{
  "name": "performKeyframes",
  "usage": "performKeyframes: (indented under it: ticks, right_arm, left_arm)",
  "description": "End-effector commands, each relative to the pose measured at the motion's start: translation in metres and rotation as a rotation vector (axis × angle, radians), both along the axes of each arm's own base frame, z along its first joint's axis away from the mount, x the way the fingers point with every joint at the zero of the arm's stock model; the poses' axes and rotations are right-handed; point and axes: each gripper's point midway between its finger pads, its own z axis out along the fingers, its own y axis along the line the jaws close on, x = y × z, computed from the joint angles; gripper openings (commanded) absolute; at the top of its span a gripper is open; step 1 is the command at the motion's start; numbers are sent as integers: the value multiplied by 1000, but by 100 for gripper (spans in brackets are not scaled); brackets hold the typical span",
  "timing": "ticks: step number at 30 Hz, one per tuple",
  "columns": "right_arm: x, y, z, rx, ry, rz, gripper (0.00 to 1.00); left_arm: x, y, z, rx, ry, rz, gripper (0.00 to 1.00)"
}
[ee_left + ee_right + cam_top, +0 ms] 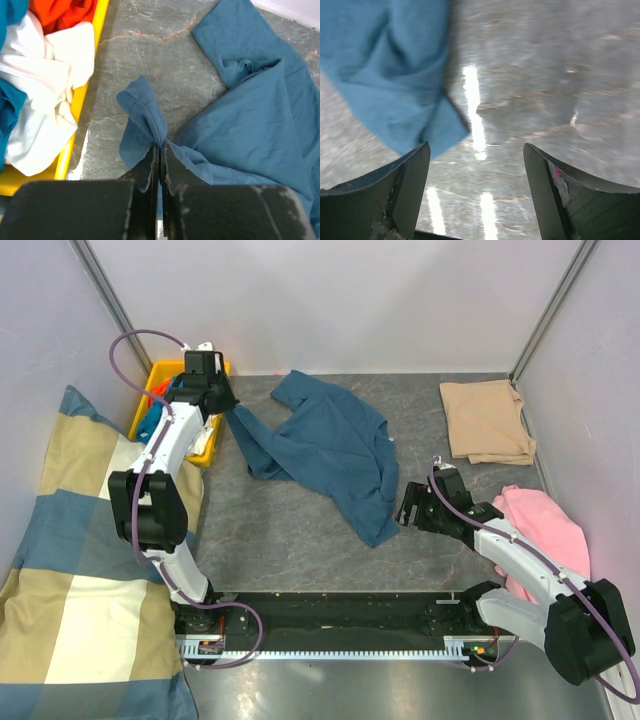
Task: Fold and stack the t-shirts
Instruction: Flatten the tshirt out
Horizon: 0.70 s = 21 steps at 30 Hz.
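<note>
A dark teal-blue t-shirt (325,445) lies crumpled across the middle of the grey table. My left gripper (228,403) is shut on its left edge beside the yellow bin; in the left wrist view the cloth (240,115) bunches up between the closed fingers (150,165). My right gripper (409,504) stands open just right of the shirt's lower corner, with nothing between its fingers (410,175); that corner (395,80) shows ahead to the left. A folded tan-beige t-shirt (487,420) lies at the back right.
A yellow bin (205,445) at the back left holds white (45,95), orange and teal clothes. A pink garment (545,525) lies at the right edge. A big checked cushion (80,570) lies left of the table. Whitish walls close in the back and sides.
</note>
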Motion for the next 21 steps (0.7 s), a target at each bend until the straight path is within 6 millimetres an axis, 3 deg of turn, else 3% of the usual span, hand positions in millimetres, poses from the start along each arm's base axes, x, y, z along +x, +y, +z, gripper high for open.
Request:
performKeyframes:
  ticks: [1,8,21]
  right_arm:
    - [8,30,11,96,-59,114,83]
    - [12,55,12,183,-85,206,84]
    - [57,67,-31,130,-70,187,76]
  left_arm:
    - [7,-5,10,-3,-35,-38,2]
    - [7,-7,5,-11,-24,-43,2]
    - [1,-6,1,-1,-13,-44,2]
